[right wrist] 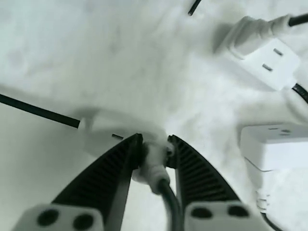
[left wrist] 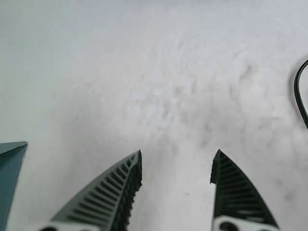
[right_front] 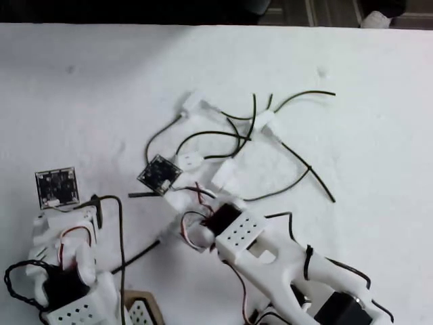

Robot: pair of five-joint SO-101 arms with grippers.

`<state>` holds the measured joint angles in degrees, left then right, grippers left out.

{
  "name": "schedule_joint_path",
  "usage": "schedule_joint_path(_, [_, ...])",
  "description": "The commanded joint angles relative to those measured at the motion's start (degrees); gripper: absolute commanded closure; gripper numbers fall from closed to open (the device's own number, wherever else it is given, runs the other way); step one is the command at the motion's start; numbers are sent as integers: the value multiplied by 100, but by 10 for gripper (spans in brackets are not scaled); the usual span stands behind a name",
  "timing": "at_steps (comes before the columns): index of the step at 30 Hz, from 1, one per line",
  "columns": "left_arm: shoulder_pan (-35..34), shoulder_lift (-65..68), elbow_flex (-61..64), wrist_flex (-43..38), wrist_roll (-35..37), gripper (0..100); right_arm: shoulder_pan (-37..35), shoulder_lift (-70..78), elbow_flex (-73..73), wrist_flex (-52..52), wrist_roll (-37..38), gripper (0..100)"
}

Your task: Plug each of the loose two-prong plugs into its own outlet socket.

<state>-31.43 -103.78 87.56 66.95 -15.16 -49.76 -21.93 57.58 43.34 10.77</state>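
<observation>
Fuzzy matt cloth table (right_front: 81,88), smooth plastic plug (right wrist: 152,166)

Left claw (left wrist: 178,153) spread, right claw (right wrist: 154,137) clenched.

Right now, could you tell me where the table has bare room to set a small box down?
The far-left table, beyond the marker card and left of the cords, is bare; so is the right side past the cords. The middle is crowded with cords, and the right tool is shut on a plug there.

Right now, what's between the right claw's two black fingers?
A white plug with a black cord, pinched by the right gripper, its nose at a white socket piece. The right wrist view shows it.
</observation>
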Motion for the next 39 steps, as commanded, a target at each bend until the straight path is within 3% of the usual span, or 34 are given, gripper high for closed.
schedule_joint_path(1, [57, -75, -35, -123, -44, 763, -48, 119, -114, 207, -105, 921])
schedule_joint_path(16, [57, -75, -35, -123, -44, 763, -57, 101, -554, 321, -774, 921])
schedule_joint_path(24, [57, -75, -35, -123, -44, 763, -57, 101, -967, 1068, -818, 857])
schedule_joint_path(39, [66, -75, -26, -123, -44, 763, -57, 101, -1477, 1033, -1046, 865])
